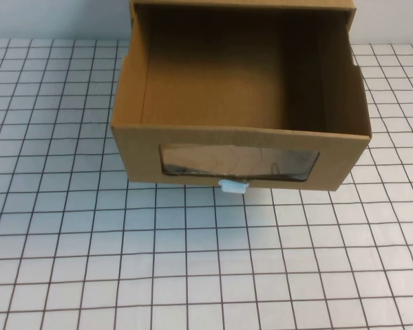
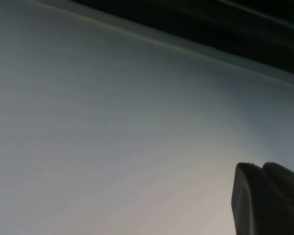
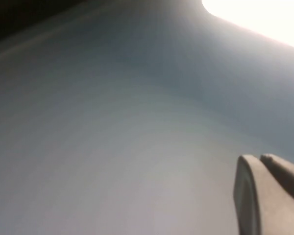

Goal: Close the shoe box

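Observation:
The shoe box [image 1: 241, 148] is brown cardboard and stands at the far middle of the gridded table. Its drawer is pulled out toward me, open at the top and empty inside. The front has a dark clear-plastic window [image 1: 239, 162] and a small white pull tab [image 1: 233, 186] at the bottom edge. Neither arm shows in the high view. My left gripper [image 2: 259, 166] shows only in the left wrist view, fingers together, against a plain grey surface. My right gripper [image 3: 258, 157] shows only in the right wrist view, fingers together, holding nothing.
The drawer's outer sleeve [image 1: 244, 4] shows at the top edge of the high view. The white gridded table [image 1: 193, 261] stretches in front of the box and to both sides. A bright light patch [image 3: 264, 19] shows in the right wrist view.

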